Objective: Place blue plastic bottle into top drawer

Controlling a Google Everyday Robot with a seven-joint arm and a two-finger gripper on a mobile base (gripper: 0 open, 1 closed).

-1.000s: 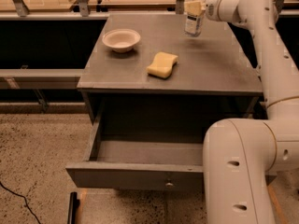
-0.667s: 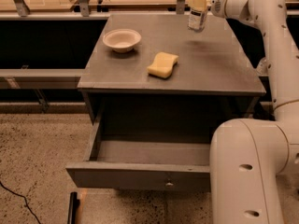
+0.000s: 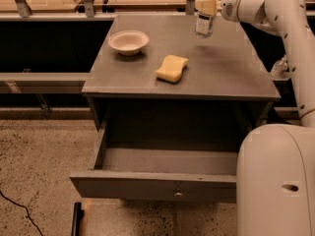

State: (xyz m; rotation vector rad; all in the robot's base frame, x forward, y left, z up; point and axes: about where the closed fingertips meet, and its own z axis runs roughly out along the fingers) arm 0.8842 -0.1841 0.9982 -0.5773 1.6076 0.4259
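The blue plastic bottle [image 3: 205, 19] is a slim clear bottle with a white label. It hangs upright above the far right of the grey cabinet top [image 3: 226, 68], lifted off the surface. My gripper [image 3: 207, 5] is shut on its upper part, with the white arm reaching in from the right. The top drawer [image 3: 157, 183] stands pulled out below the cabinet top, its grey front panel with a small round knob [image 3: 178, 194] at the centre. The inside of the drawer shows nothing in it.
A white bowl [image 3: 128, 42] sits at the far left of the cabinet top. A yellow sponge [image 3: 172, 68] lies near the middle. My white upper arm fills the lower right, next to the drawer's right end. A small clear bottle [image 3: 279, 68] stands behind the cabinet's right edge.
The gripper has lifted the bottle a little higher off the cabinet top. The bowl, sponge and drawer have not moved.
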